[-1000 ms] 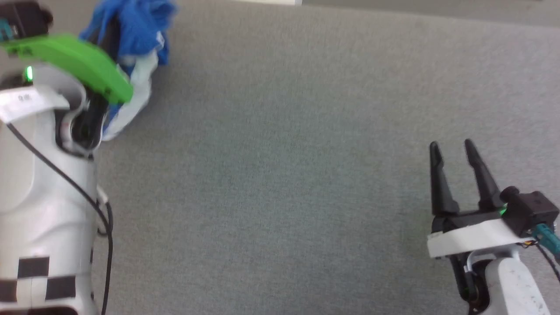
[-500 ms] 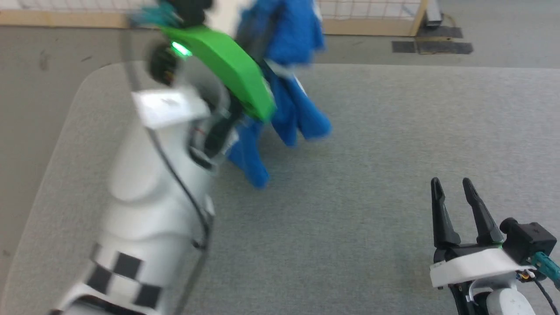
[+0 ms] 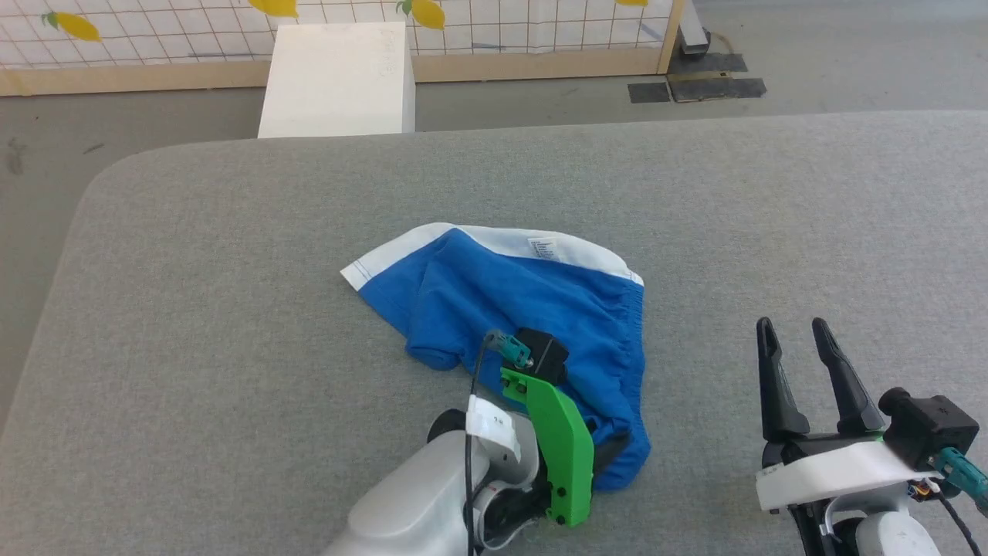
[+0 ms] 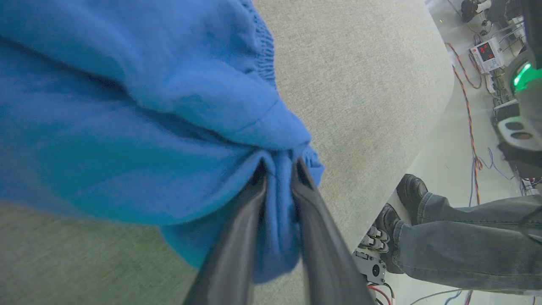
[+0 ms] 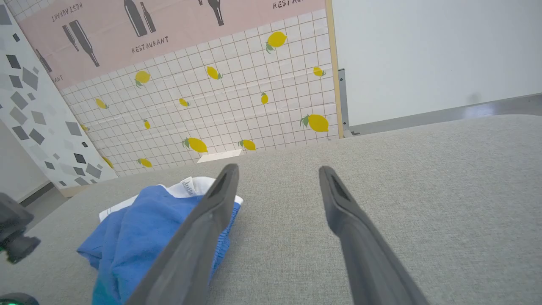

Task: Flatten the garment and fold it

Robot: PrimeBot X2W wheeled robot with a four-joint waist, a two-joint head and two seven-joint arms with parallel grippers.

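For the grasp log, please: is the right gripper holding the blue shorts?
No, the right gripper has open jaws over the grey table, apart from the blue shorts.

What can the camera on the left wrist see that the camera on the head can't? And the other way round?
Left wrist camera: the left gripper up close, fingers opening around a fold of the blue shorts, plus a person's legs in jeans and dark shoes beside the grey table, and cables on the floor.
Head camera: the shorts' white waistband with its small tag, the open right gripper and a white box beyond the table.
Both: the blue shorts crumpled on the table, with the left gripper at them.
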